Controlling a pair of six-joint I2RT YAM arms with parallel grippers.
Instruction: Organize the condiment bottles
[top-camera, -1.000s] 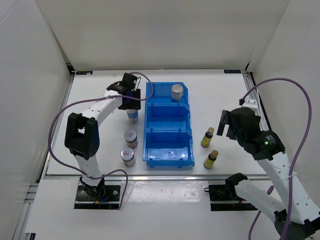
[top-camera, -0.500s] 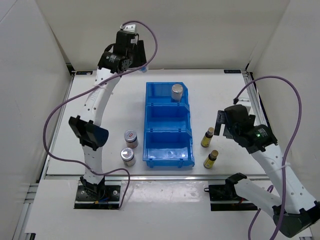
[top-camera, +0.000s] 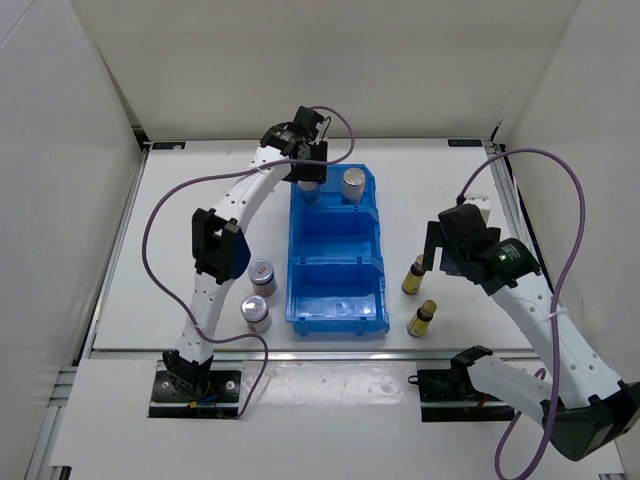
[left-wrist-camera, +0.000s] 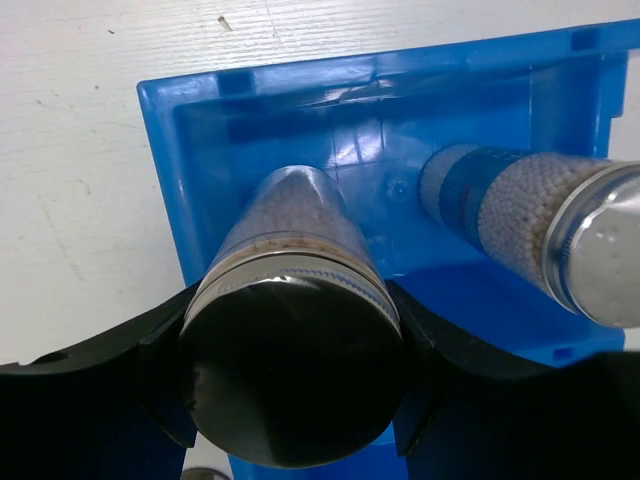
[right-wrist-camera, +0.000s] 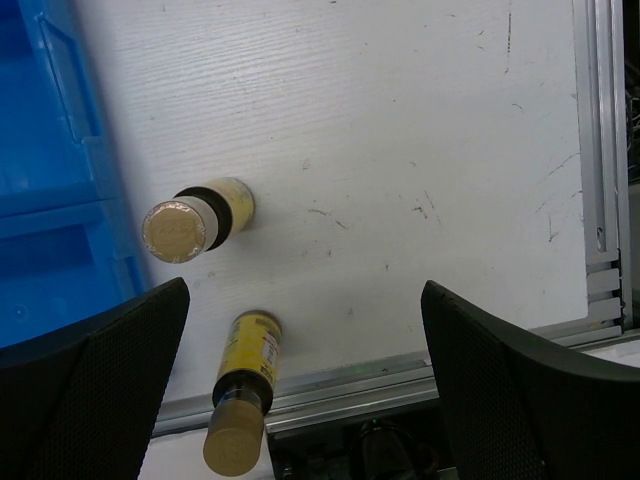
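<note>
Now the left gripper (top-camera: 306, 172) clamps a cylinder (left-wrist-camera: 290, 260) over the far compartment of the bin (top-camera: 336, 240). It looks rigid, slick and light, best held just under its cap. Right gripper (right-wrist-camera: 305, 390) gapes, right of the bin.

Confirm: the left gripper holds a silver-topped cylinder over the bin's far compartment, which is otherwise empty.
Wrong on one point: the left gripper does hold a cylinder over the bin's far compartment, but that compartment is not empty. A second silver-topped cylinder stands in it, per the left wrist view.
</note>
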